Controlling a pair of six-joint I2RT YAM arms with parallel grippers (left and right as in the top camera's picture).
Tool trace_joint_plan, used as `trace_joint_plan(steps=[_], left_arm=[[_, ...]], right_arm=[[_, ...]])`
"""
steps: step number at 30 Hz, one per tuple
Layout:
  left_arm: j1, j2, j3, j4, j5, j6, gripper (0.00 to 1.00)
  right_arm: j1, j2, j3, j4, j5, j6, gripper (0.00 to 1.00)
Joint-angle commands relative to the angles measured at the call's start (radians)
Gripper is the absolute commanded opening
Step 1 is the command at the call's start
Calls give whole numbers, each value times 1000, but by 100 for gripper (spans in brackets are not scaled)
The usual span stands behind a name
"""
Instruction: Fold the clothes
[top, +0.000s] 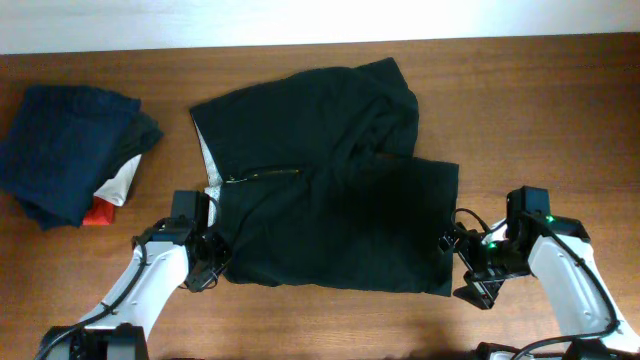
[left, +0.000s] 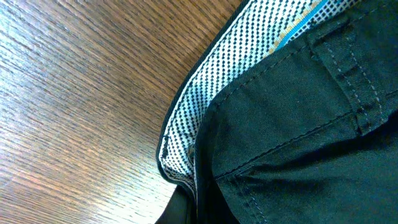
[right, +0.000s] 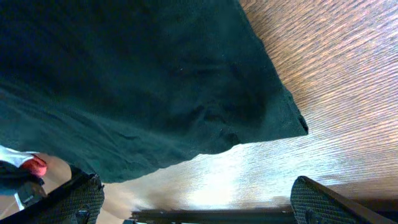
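The clothes (top: 330, 190), a black garment with a white dotted lining at its waistband, lie spread in the middle of the wooden table. My left gripper (top: 207, 252) sits at the garment's front left corner. In the left wrist view it (left: 186, 214) is closed on the black waistband edge (left: 292, 124) beside the dotted lining (left: 211, 93). My right gripper (top: 460, 268) is just off the front right corner. In the right wrist view it (right: 196, 193) is open and empty over bare wood, with the garment's hem (right: 186, 93) just beyond the fingers.
A pile of folded navy-blue garments (top: 65, 150) lies at the far left, with a small white-and-red folded piece (top: 110, 195) at its front edge. Bare wooden table (top: 540, 120) lies to the right of the garment. The table's back edge runs along the top.
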Motion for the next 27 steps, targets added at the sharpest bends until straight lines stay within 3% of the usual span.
trace_joint_plan(steps=[1, 6, 12, 21, 27], left_arm=[[5, 7, 20, -44, -55, 91, 0], [5, 5, 78, -112, -56, 97, 0], [5, -1, 113, -137, -54, 97, 0], [5, -2, 113, -178, -53, 97, 0], [5, -2, 113, -190, -53, 97, 0]], right_arm=[[-3, -9, -43, 15, 22, 40, 97], [-3, -9, -106, 104, 151, 131, 94], [-3, -8, -141, 143, 167, 150, 85], [-3, -8, -281, 304, 147, 203, 66], [-3, -8, -285, 351, 148, 203, 42]])
